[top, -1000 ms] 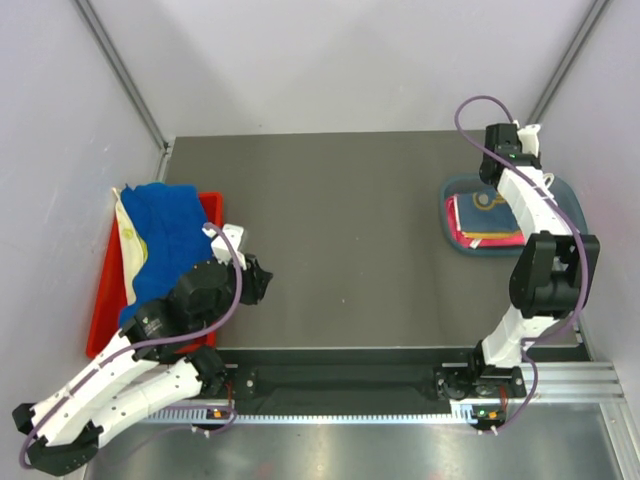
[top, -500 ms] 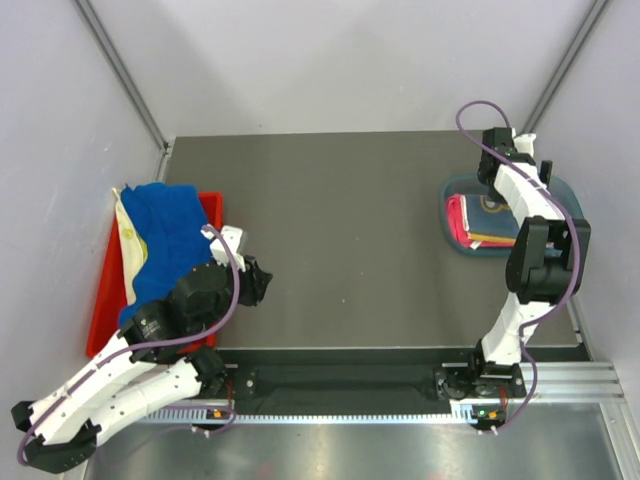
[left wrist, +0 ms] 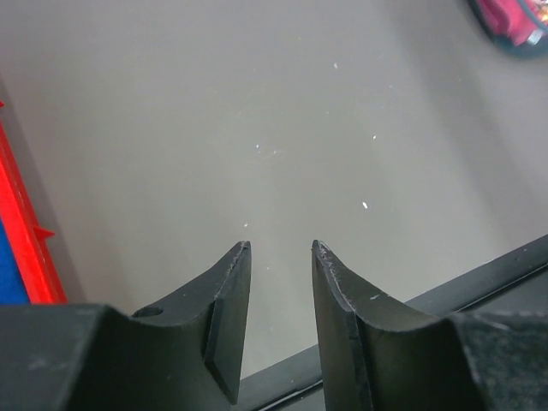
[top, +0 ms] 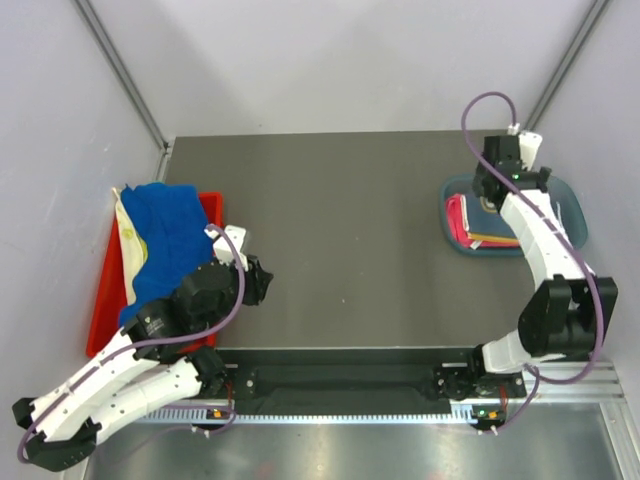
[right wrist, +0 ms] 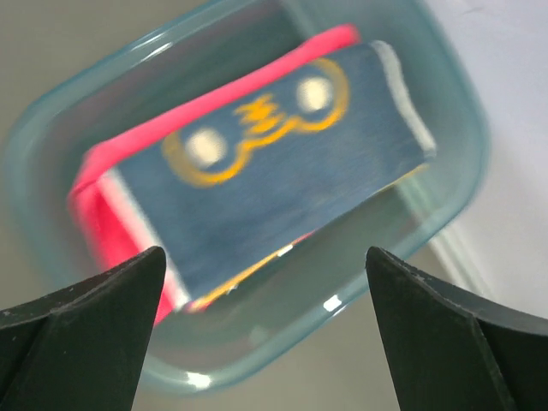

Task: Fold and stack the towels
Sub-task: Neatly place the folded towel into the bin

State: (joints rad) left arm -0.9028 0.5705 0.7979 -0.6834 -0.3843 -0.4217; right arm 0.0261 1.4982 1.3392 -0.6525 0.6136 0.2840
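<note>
Folded towel (right wrist: 274, 163) in bin (right wrist: 449, 184), right claw (right wrist: 265, 253) now sprung wide, left claw (left wrist: 281, 248) half-open

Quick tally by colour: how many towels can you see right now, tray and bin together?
Royal blue towel: 1
Cream towel: 1
Navy-and-yellow towel: 1
Hot pink towel: 1
Total: 4 visible; more may lie hidden underneath.
</note>
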